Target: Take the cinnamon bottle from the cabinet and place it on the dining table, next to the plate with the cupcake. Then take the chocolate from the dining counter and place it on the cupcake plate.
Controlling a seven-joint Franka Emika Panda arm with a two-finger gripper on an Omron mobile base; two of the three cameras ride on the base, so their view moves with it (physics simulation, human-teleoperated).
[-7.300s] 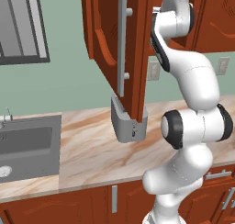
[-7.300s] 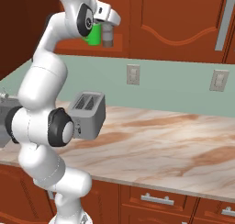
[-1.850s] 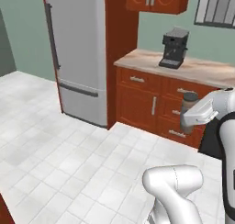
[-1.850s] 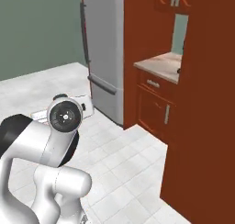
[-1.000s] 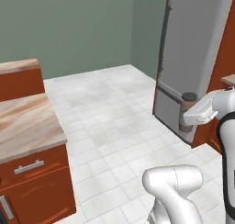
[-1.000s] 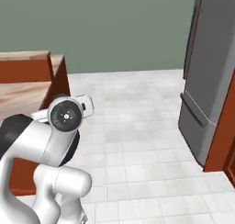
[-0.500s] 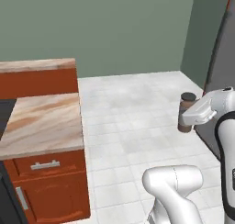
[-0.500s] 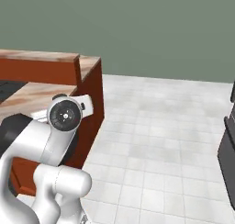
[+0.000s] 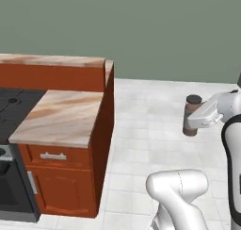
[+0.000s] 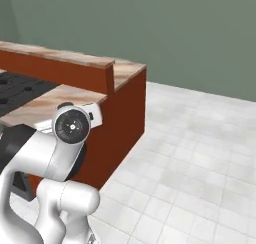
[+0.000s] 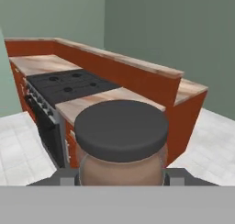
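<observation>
Gripper point(image 9: 195, 122) is seen clamped on the cinnamon bottle point(image 9: 191, 115), carried upright at the right of the frame. Since a moment earlier the view has swung from the refrigerator to the marbled bench point(image 9: 61, 115) at left; the dining table is judged to be nearing.

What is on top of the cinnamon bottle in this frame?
A dark grey round cap sits on the cinnamon bottle, held upright in the pincer. The pincer hides the bottle's lower body.
</observation>
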